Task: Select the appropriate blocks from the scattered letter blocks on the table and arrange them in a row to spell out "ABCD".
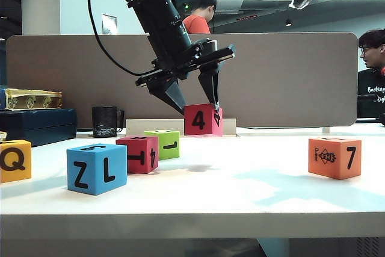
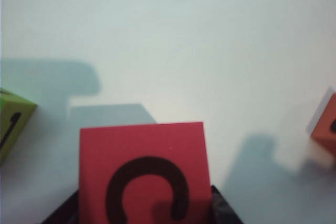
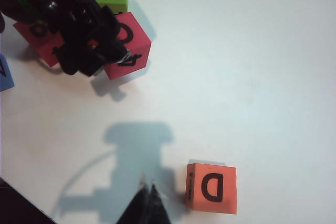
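My left gripper (image 1: 201,110) is shut on the pink-red cube (image 1: 203,120), which hangs a little above the table (image 1: 240,191); its shadow lies below. The front face reads 4, and the left wrist view shows its C face (image 2: 144,174) between the dark fingers. On the table sit the yellow-orange Q cube (image 1: 13,161), the blue Z L cube (image 1: 96,168), the red cube (image 1: 138,153), the lime-green cube (image 1: 163,144) and, far right, the orange cube (image 1: 334,157). My right gripper (image 3: 148,195) is shut and empty, hovering well above the orange cube's D face (image 3: 212,187).
A black mug (image 1: 105,121) and stacked boxes (image 1: 36,121) stand at the back left. A brown partition (image 1: 289,76) closes the far edge, with a beige strip (image 1: 150,126) at its foot. Two people sit behind it. The table's thick front edge runs along the bottom.
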Tool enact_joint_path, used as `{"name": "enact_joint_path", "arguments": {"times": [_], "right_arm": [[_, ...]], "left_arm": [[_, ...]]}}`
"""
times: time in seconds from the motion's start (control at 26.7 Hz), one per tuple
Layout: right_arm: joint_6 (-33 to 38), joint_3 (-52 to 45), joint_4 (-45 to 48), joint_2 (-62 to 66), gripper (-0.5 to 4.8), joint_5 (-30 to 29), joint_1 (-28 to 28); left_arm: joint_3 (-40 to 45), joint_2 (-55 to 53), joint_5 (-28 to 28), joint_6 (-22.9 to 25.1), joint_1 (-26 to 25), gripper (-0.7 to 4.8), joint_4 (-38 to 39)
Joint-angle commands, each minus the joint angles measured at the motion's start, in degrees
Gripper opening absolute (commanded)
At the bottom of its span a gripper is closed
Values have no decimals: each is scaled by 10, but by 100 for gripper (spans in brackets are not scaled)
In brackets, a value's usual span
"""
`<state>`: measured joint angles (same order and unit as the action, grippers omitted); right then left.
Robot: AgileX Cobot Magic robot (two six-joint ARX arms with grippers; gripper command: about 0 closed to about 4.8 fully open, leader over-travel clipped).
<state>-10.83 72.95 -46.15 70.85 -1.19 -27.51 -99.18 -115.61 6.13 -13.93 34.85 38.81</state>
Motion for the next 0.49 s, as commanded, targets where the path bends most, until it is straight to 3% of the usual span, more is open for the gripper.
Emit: {"name": "enact_joint_path", "arguments": {"times": [0.04,0.3,0.49], "right_arm": [[-1,3,5,-2,-1,0,0],[-1,3,7,-2,-1,0,0],[-1,3,10,-2,-1,0,0]], "left_arm": [[-1,4,-11,-86,2,267,-14],[-1,4,-15,-215,10,267,-34],[-1,-2,-62,-274,19,265,-45]]}}
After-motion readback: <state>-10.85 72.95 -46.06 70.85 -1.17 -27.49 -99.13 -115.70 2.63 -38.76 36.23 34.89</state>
